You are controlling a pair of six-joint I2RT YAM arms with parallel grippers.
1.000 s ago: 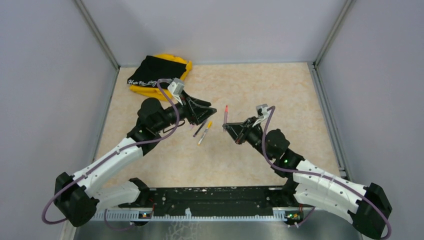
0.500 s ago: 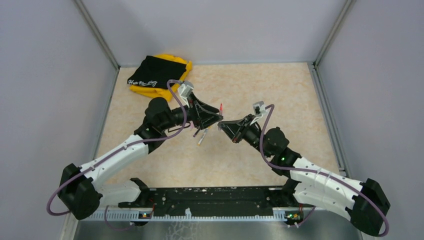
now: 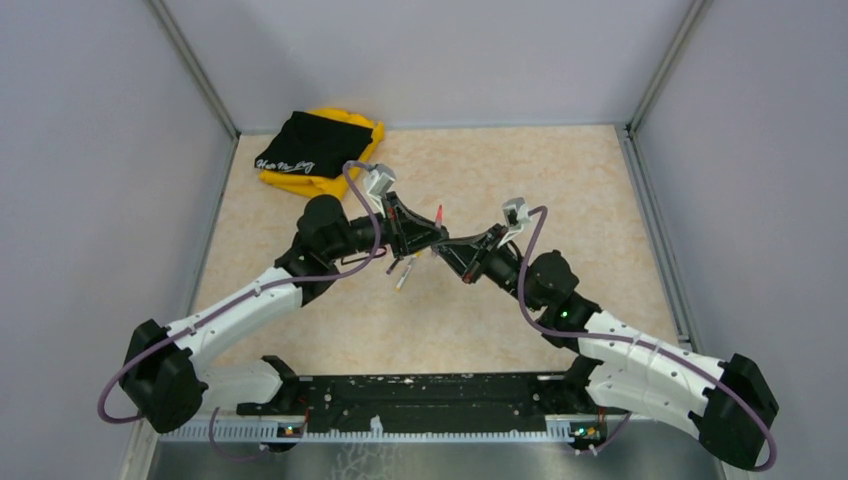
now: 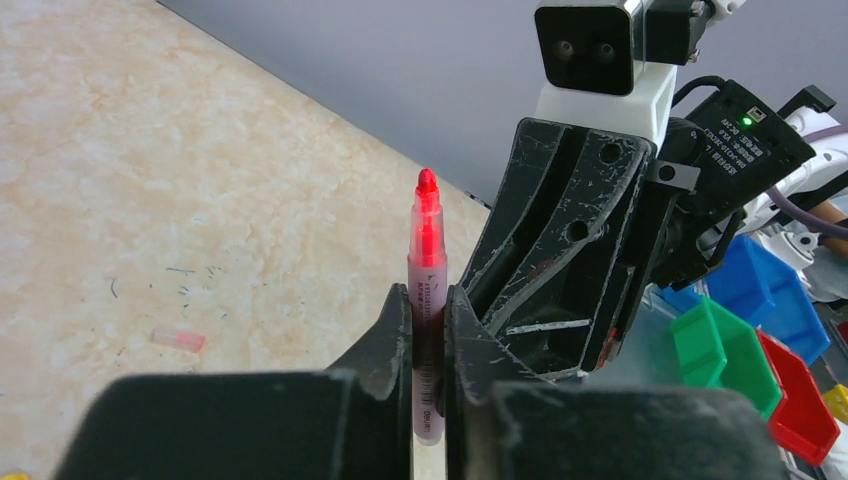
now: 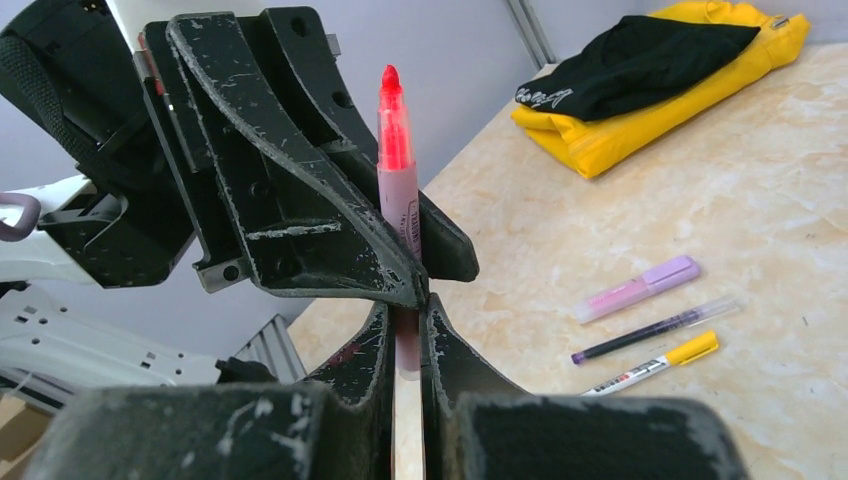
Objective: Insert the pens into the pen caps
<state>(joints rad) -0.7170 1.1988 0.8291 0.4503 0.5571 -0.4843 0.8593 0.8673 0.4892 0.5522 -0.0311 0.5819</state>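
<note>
A pinkish-red pen [image 4: 428, 290] stands upright, its bare red tip up, above the middle of the table [image 3: 560, 190]. My left gripper [image 4: 428, 335] is shut on its barrel, both pads touching it. My right gripper [image 5: 405, 335] is shut on the same pen's [image 5: 397, 190] lower end, just under the left fingers [image 5: 300, 200]. From above, the two grippers meet tip to tip, left gripper [image 3: 434, 238] against right gripper [image 3: 443, 250]. A small pink cap [image 4: 178, 339] lies on the table. Also lying there are a thin black pen [image 5: 655, 328], a white pen with a yellow end [image 5: 650, 365], and a lilac-and-pink piece [image 5: 640, 288].
A yellow and black cloth bundle [image 3: 320, 150] lies in the back left corner. Grey walls with metal rails close the table on three sides. The loose pens [image 3: 405, 270] lie just below the left gripper.
The right gripper carried the pen left toward the left gripper. The left gripper moved in and shut on the pen's barrel; earlier it stood open.
</note>
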